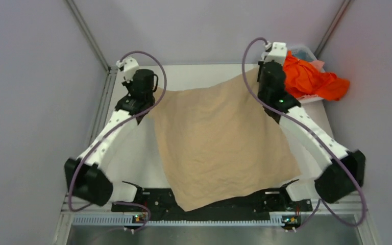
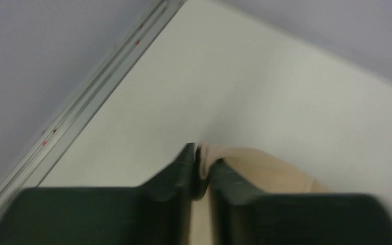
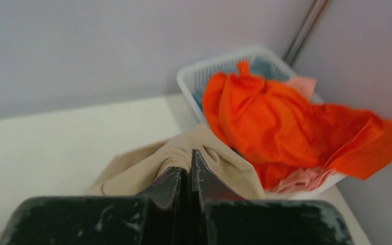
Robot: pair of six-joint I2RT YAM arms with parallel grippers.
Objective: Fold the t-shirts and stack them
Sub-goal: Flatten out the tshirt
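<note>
A tan t-shirt [image 1: 219,143] is held spread out in the air over the middle of the white table [image 1: 194,74], wrinkled and turned a little askew. Its two far corners are each held by an arm. Its near edge reaches the near edge of the table, and one corner hangs over the black rail between the arm bases.

The left gripper [image 2: 200,163] is at the far left corner of the shirt. Its two dark fingers [image 2: 176,176] are pressed close together with a fold of tan cloth pinched between them. Bare table shows beyond the fingertips, and a metal frame rail [image 2: 97,84] runs along the left edge.

The right gripper [image 3: 190,171] is at the far right corner of the shirt. Its fingers are pressed together on a bunched ridge of the tan cloth, which rises around the tips and falls away to the near left.

Just beyond the right gripper, at the far right corner of the table, stands a white basket [image 3: 209,71]. An orange t-shirt [image 3: 286,122] is heaped in it, crumpled, and spills over the right rim. A pink cloth [image 3: 301,178] shows under the orange one at the near side of the basket, and a bit of blue cloth [image 3: 263,66] shows at the far side. The tan shirt's pinched corner is held up beside the basket, and I cannot tell whether it touches it.
</note>
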